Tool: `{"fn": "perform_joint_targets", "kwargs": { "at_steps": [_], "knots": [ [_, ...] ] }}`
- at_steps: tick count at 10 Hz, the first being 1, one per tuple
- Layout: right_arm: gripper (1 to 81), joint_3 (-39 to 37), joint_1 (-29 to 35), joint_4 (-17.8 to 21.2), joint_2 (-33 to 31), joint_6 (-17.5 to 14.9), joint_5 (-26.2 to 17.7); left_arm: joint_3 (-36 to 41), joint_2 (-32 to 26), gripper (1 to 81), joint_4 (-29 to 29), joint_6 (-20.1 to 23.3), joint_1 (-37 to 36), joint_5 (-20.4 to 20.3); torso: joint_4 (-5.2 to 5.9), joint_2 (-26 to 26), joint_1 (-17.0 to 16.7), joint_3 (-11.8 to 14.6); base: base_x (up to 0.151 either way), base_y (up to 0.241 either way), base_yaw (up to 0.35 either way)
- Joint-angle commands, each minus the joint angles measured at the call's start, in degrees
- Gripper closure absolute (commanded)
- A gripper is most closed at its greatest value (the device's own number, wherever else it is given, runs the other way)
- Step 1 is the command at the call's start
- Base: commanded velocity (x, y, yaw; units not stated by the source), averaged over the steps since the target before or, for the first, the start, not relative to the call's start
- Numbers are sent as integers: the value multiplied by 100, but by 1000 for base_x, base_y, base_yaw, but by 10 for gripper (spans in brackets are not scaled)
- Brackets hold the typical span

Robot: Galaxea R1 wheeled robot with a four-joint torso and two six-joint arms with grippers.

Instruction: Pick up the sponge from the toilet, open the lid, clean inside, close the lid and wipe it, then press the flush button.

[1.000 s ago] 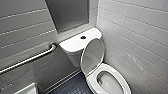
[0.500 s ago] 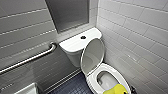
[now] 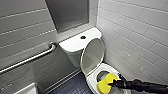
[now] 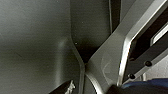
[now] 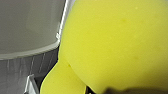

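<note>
Right gripper (image 3: pixel 114 84) fingers clamped on yellow sponge (image 3: pixel 106 84), lower right of frame, over toilet (image 3: pixel 73 45) bowl; lid (image 3: pixel 92 56) standing open, center

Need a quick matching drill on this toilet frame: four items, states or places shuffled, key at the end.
Things:
1. lid
2. sponge
3. flush button
4. grab bar

States or places:
A. dark, in the middle of the tank top
B. fixed to the tiled wall
C. raised upright
D. yellow, held in the right gripper

Pairs: 1-C, 2-D, 3-A, 4-B
</note>
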Motion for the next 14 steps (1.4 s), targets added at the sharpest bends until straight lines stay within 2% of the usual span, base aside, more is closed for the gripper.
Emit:
{"fn": "perform_joint_targets", "kwargs": {
  "at_steps": [1,3,5,8,9,10,11,12,14],
  "knots": [
    [811,-702,1260,-260,344,61,-777,13,-12,10,27,19,52,450,0,0,0,0,0,0,0],
    [811,-1351,1374,-594,818,70,-601,-119,67,10,18,19,44,485,0,0,0,0,0,0,0],
    [811,-1912,1366,-594,1205,165,-364,-127,85,10,18,19,52,494,0,0,0,0,0,0,0],
    [811,-3011,1287,-568,1653,1053,250,-127,85,10,26,19,78,503,0,0,0,0,0,0,0],
    [811,-3310,1252,-568,1715,1387,575,-127,85,10,27,19,87,494,0,0,2,0,0,0,0],
    [811,-3418,1234,-559,1689,1599,726,-127,85,10,27,19,87,503,0,0,2,0,0,0,0],
    [811,-3357,1182,-559,1584,1678,744,-127,85,10,27,19,87,503,0,0,2,0,0,0,0],
    [811,-3130,1050,-559,1384,1679,778,-127,111,10,27,27,87,503,0,0,2,0,0,0,0],
    [811,-2531,603,-524,741,1679,1235,-136,111,10,35,27,96,503,0,0,2,0,0,0,0]
  ]
}}
